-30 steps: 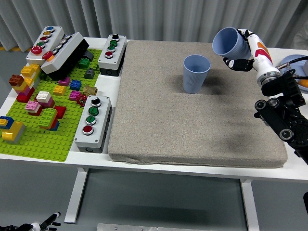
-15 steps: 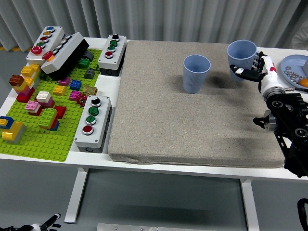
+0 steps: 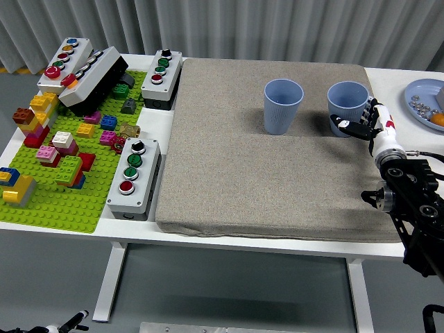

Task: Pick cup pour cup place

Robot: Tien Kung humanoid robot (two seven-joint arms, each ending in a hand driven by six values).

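Two light blue cups stand upright on the grey mat [image 3: 263, 180]. One cup [image 3: 282, 105] is at the mat's back middle. The other cup [image 3: 345, 99] stands to its right, near the mat's right edge. My right hand [image 3: 355, 125] comes in from the lower right, and its fingers [image 3: 343, 123] wrap the lower part of that right cup. The cup's base looks down on the mat. What is inside either cup cannot be made out. The tip of my left gripper shows at the bottom left edge.
A blue plate [image 3: 424, 104] with small items sits at the far right. Left of the mat stand button boxes [image 3: 134, 177] [image 3: 162, 78] and a green brick baseplate [image 3: 62, 187] with several coloured bricks. A further button box [image 3: 66, 62] and a dark case [image 3: 94, 82] sit at the back left.
My right hand turned the held cup from tilted toward the middle cup back to upright, then carried it down and slightly right onto the mat. The middle cup stayed put.
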